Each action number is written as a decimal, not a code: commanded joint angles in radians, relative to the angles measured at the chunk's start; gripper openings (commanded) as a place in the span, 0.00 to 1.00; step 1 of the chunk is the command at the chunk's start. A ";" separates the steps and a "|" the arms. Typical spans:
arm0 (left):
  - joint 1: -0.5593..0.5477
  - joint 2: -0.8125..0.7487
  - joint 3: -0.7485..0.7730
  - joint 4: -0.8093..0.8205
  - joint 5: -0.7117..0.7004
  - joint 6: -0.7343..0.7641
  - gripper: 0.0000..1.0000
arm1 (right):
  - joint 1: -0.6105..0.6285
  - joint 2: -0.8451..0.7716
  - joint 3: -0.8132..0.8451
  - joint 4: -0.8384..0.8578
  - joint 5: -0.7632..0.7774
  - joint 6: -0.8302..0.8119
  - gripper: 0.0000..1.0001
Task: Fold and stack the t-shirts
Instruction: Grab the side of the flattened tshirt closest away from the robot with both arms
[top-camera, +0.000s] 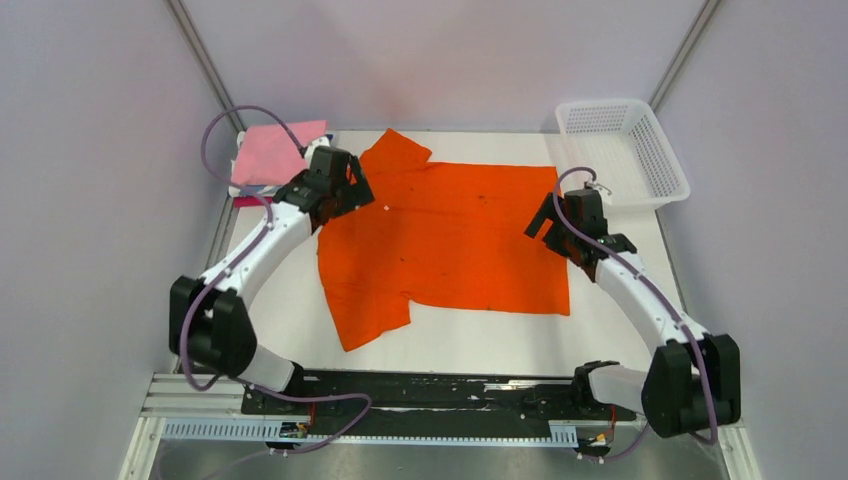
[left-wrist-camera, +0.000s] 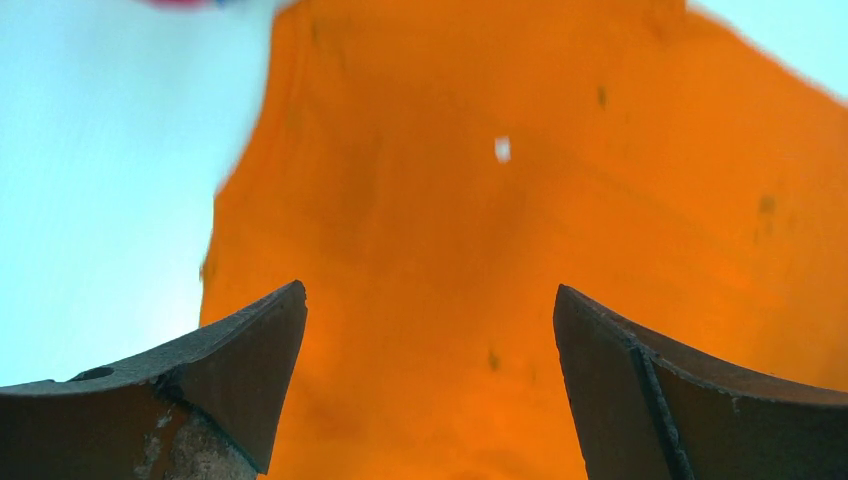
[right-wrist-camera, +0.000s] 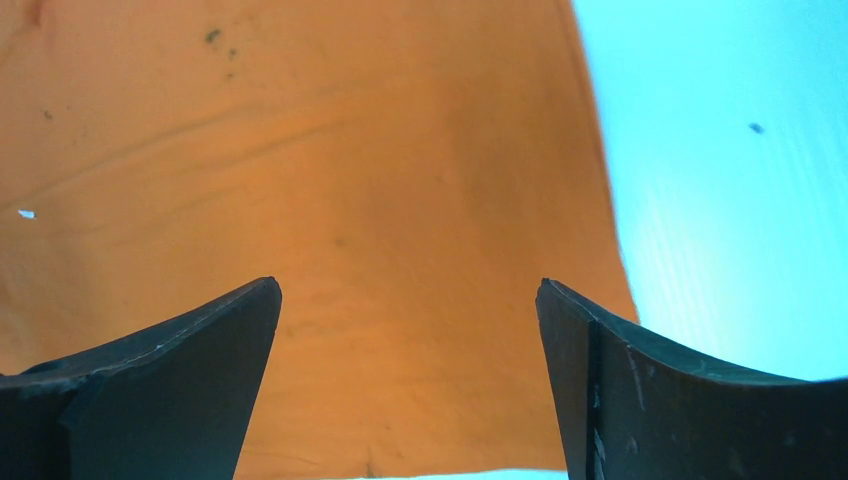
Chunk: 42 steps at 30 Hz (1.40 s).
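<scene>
Orange t-shirt (top-camera: 450, 240), soft cloth, spread flat

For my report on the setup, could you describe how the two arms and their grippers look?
Both the left arm and right arm have white link shells with black joints and bases. A thin purple cable loops along each. The left gripper and right gripper carry dark wedge-shaped fingers, scuffed on the left.

Pale lilac walls (top-camera: 90, 150) around a white table (top-camera: 480, 340), grey metal posts (top-camera: 203, 60) in the corners
</scene>
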 joint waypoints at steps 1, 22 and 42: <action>-0.118 -0.214 -0.212 -0.135 -0.056 -0.121 1.00 | -0.011 -0.166 -0.119 0.006 0.106 0.120 1.00; -0.416 -0.542 -0.720 -0.367 0.136 -0.463 0.71 | -0.013 -0.264 -0.257 0.001 0.103 0.092 1.00; -0.417 -0.365 -0.716 -0.276 0.105 -0.442 0.55 | -0.013 -0.281 -0.267 0.001 0.122 0.074 1.00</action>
